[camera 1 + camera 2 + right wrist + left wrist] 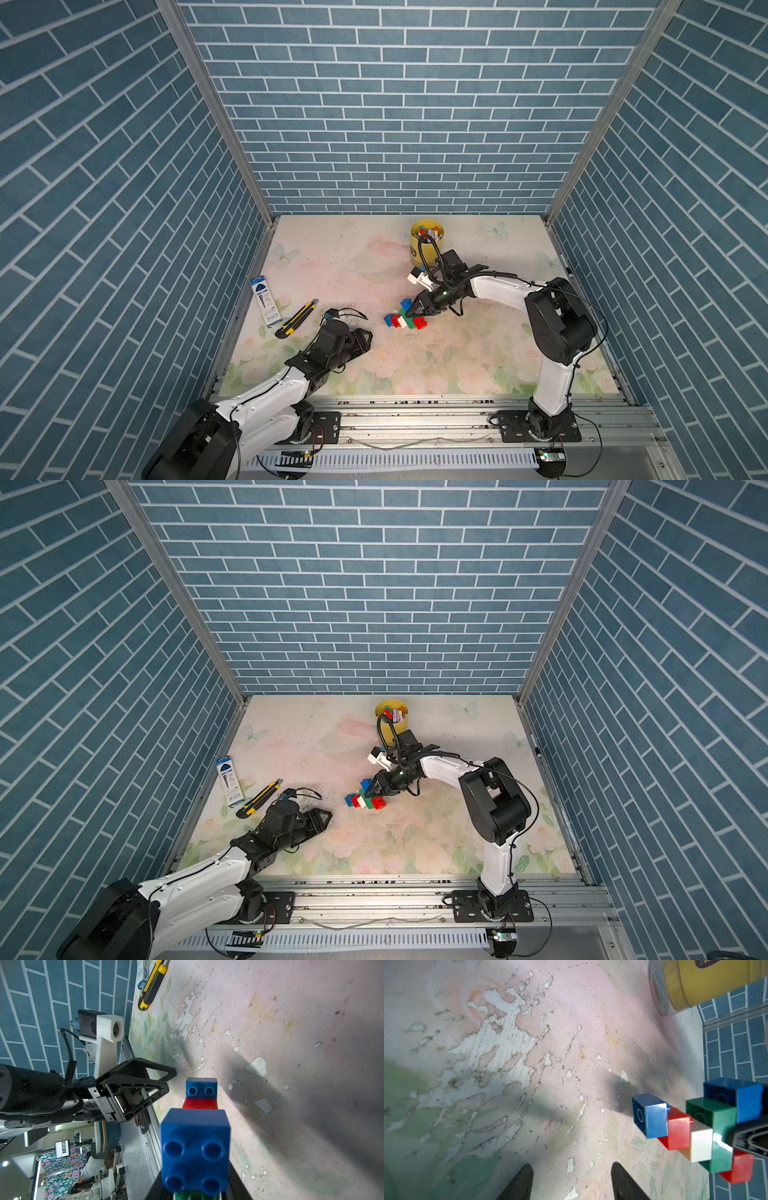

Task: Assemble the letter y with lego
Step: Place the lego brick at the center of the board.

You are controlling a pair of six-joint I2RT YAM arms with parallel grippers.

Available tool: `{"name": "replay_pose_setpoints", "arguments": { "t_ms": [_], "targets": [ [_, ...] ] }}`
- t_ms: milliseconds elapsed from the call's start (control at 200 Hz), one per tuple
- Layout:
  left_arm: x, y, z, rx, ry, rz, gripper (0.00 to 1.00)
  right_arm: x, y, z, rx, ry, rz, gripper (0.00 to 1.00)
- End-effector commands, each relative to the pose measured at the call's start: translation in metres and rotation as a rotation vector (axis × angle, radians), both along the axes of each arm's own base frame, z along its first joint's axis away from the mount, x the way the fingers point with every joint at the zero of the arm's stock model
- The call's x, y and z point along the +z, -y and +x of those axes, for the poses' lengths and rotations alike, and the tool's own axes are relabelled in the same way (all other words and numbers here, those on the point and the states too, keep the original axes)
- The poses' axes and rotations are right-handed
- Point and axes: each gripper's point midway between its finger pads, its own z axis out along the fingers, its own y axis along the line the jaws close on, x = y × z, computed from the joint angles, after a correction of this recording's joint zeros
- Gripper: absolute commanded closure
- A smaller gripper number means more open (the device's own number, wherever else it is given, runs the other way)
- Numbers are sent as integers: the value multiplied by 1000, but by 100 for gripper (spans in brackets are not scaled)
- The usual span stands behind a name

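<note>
The letter y [404, 319] is a joined cluster of lego near the middle of the mat, seen in both top views. In the left wrist view a blue brick [651, 1115], a red one [679, 1132] and a white one [702, 1142] run in a row up to the longer green brick [714, 1118]. Another blue [741, 1097] and another red [739, 1167] sit beyond the green. My right gripper [411, 311] is shut on the green brick [195, 1195], behind the blue brick [195, 1147]. My left gripper [365, 338] is open and empty, left of the cluster [365, 800].
A yellow cup of coloured sticks [427, 241] stands behind the right arm. A yellow-black utility knife [296, 318] and a blue-white packet [264, 299] lie at the mat's left edge. Brick-patterned walls close in three sides, and a metal rail [415, 419] runs along the front.
</note>
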Motion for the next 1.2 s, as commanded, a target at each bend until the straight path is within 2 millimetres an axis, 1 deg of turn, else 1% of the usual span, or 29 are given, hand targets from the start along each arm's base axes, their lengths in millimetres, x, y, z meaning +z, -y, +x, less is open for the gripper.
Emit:
{"name": "replay_pose_setpoints", "arguments": {
  "t_ms": [0, 295, 525, 665, 820, 925, 1020, 1140, 1195],
  "targets": [
    [8, 3, 7, -6, 21, -5, 37, 0, -3, -2, 25, -44, 69, 73],
    [4, 2, 6, -3, 10, 2, 38, -16, 4, 8, 4, -86, 69, 65],
    [2, 0, 4, 1, 7, 7, 38, -21, 5, 11, 1, -96, 68, 59],
    [0, -1, 3, 0, 3, 9, 38, -24, 6, 13, -4, -94, 52, 57],
    [-1, -2, 2, 4, 2, 9, 38, -30, 11, 24, -35, -85, 6, 55],
    [0, -3, 1, 6, 2, 9, 38, -37, 20, 34, -76, -81, -47, 53],
    [0, -4, 1, 9, 7, 11, 38, -42, 32, 43, -124, -64, -109, 53],
    [1, -5, 0, 12, 9, 12, 38, -43, 50, 52, -196, -26, -180, 52],
    [1, -4, 0, 9, 8, 11, 38, -39, 57, 53, -227, -9, -195, 52]
  ]
}}
